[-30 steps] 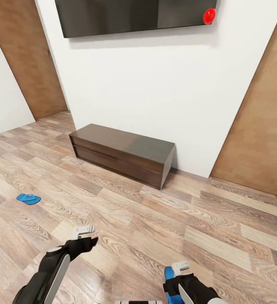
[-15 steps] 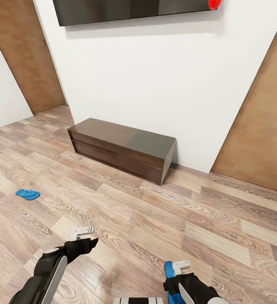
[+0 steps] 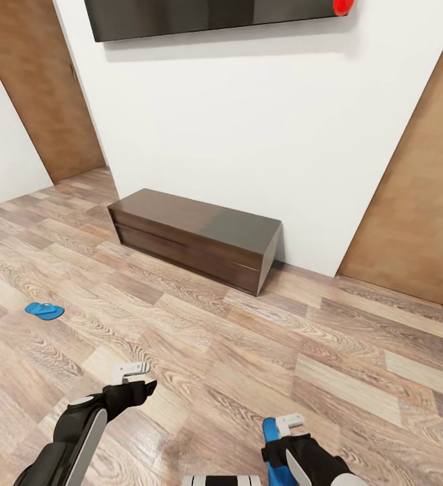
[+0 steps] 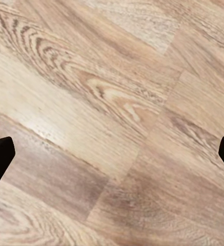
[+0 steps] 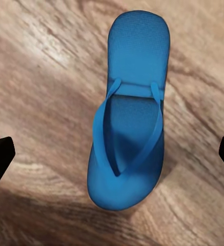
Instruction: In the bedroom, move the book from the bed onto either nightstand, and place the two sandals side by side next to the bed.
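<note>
Nothing has moved: right hand (image 3: 275, 432) spread wide over a sandal (image 5: 128, 118) lying lengthwise between its fingers.

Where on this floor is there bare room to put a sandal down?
Open planks run between the far sandal and the bench, and right of the bench toward the wood panel. Crowded only under the right hand, where another sandal lies.

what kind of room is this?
Likely a bedroom or living space in a home: wood-plank floor, a low dark wooden bench beneath a wall-mounted dark screen, and blue sandals on the floor.
</note>
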{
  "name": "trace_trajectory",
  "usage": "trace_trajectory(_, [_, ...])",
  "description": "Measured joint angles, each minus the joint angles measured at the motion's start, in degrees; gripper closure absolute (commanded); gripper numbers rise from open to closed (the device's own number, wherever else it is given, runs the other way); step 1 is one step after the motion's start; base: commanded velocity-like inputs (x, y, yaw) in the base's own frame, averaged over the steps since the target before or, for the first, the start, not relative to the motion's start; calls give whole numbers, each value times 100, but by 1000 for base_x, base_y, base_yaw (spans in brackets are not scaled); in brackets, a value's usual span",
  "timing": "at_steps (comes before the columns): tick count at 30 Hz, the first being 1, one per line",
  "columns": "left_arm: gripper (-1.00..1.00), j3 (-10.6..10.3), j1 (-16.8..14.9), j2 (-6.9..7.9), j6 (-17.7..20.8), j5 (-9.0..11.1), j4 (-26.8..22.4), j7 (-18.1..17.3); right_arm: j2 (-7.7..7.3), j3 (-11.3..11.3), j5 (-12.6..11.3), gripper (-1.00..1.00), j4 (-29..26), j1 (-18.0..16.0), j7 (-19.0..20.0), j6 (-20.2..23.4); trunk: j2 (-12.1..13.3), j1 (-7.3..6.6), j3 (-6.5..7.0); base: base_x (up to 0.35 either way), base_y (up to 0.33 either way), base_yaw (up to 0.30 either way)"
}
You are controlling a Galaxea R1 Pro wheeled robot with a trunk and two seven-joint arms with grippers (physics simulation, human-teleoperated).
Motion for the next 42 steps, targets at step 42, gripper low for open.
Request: trace_trajectory(42, [-100,0,4,4,-36,-8,37,9,-44,-517,8,-100,-43,-454,3,429,-12,23,-199,0,0,0])
